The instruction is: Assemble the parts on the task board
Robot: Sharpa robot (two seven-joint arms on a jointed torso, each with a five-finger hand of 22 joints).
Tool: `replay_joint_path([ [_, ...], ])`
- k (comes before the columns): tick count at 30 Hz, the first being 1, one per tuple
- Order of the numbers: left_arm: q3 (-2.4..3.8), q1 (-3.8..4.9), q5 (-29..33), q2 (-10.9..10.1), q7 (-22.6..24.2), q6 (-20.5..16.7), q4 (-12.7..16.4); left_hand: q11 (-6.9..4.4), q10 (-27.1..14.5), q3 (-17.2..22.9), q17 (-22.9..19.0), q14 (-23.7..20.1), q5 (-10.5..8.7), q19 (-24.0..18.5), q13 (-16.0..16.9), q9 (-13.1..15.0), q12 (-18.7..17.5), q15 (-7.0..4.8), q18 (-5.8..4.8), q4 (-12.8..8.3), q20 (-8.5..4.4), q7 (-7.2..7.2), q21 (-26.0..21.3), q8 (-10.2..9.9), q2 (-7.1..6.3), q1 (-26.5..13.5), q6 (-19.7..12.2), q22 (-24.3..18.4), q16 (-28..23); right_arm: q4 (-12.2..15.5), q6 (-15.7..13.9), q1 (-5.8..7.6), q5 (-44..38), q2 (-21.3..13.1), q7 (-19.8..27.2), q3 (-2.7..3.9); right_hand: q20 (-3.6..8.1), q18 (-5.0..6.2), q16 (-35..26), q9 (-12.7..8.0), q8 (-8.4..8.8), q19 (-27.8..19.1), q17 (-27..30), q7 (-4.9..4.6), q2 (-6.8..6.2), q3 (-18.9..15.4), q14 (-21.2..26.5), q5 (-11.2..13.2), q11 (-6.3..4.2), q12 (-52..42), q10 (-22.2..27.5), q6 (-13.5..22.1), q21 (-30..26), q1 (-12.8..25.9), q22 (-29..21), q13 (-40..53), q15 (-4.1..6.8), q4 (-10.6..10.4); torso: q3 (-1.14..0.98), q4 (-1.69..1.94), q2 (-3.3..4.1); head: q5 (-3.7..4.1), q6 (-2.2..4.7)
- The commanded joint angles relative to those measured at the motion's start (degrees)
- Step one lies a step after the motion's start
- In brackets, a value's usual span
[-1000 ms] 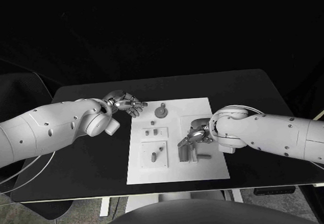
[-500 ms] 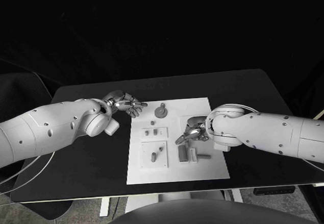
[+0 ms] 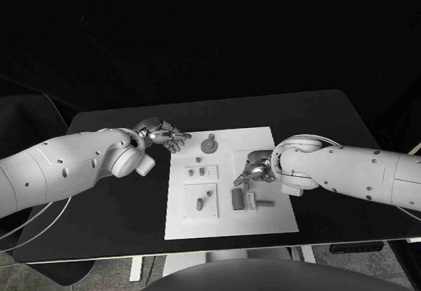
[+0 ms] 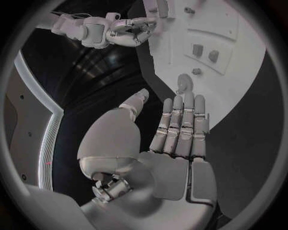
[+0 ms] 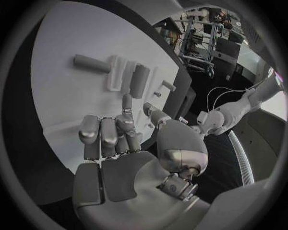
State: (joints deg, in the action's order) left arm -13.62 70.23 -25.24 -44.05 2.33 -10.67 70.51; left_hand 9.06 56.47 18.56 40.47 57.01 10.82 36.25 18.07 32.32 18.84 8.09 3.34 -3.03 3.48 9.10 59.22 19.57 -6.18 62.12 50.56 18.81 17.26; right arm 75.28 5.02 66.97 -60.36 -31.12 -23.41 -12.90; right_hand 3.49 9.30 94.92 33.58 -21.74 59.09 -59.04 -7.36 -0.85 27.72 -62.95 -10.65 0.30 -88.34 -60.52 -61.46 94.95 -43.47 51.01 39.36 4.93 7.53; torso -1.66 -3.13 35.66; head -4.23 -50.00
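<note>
**Entry: right hand over the board's near-right parts**

- Task board (image 3: pixel 272 215): white plate, centre of the black table (image 3: pixel 333 111).
- Right hand (image 3: pixel 253 169): over the board's right half, fingers partly curled, holding nothing visible.
- Upright bar (image 3: pixel 238 199): just toward the board's near edge from the right hand; long axis runs near edge to far edge. Nearest arm: right.
- Short rod (image 3: pixel 263 203): just beside the bar, long axis toward the board's right edge.
- Left hand (image 3: pixel 167 136): at the board's far-left corner, fingers spread, empty.
- Round part (image 3: pixel 208 145): near the far edge, close to the left hand.
</note>
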Motion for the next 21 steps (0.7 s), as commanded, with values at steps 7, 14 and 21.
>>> replay_joint_path([
  [7,0.03,0.07,-0.2,-0.2,1.3,0.0,0.0,-0.10,-0.4,-0.4,-0.1,-0.5,-0.12,-0.3,-0.1,-0.1,-0.2,0.09,0.81,0.0,0.02,0.00,-0.2,-0.2,0.21,-0.5,0.2,0.1,-0.3,4.0,-7.7,-0.01,-2.2,-5.6,8.9,-0.02,0.34,5.70,5.6,0.0,1.26,-0.4,-0.1,-0.80,-3.17,0.5,0.2,-0.3,0.02,0.0,-0.2,3.0,6.9,-9.2,0.4,0.0,0.38,0.7,-0.06,-0.05,0.04,0.09,0.00],
  [14,0.03,0.06,0.1,-0.3,3.0,0.3,0.0,-0.10,-0.4,-0.4,-0.1,-0.5,-0.12,-0.3,-0.1,-0.1,-0.2,0.08,0.81,0.0,0.02,-0.01,-0.2,-0.2,0.20,-0.5,0.2,0.1,-0.3,8.1,-9.8,0.05,-8.4,-10.3,15.5,-0.03,0.22,5.70,5.2,-0.1,2.13,-0.9,0.0,-1.13,-6.23,-0.7,0.7,-0.2,0.17,0.2,0.5,5.1,6.5,-15.2,0.4,-0.1,0.27,0.7,-0.10,-0.15,-0.02,0.20,0.09],
  [21,0.03,0.06,0.4,-0.5,3.5,0.3,0.1,-0.14,-0.3,-0.3,-0.1,-0.5,-0.11,-0.4,0.0,-0.1,-0.2,0.07,0.82,-0.1,-0.01,-0.03,-0.2,-0.2,0.17,-0.4,0.3,0.1,-0.3,11.4,-9.0,-0.01,-20.5,-13.3,18.7,-0.11,-0.01,5.70,4.7,-0.3,2.74,-1.9,0.1,-1.34,-7.82,-2.7,1.7,-0.1,0.53,0.7,1.7,6.6,6.0,-17.5,0.2,-0.2,0.02,0.7,-0.15,-0.07,0.05,0.58,0.33],
])
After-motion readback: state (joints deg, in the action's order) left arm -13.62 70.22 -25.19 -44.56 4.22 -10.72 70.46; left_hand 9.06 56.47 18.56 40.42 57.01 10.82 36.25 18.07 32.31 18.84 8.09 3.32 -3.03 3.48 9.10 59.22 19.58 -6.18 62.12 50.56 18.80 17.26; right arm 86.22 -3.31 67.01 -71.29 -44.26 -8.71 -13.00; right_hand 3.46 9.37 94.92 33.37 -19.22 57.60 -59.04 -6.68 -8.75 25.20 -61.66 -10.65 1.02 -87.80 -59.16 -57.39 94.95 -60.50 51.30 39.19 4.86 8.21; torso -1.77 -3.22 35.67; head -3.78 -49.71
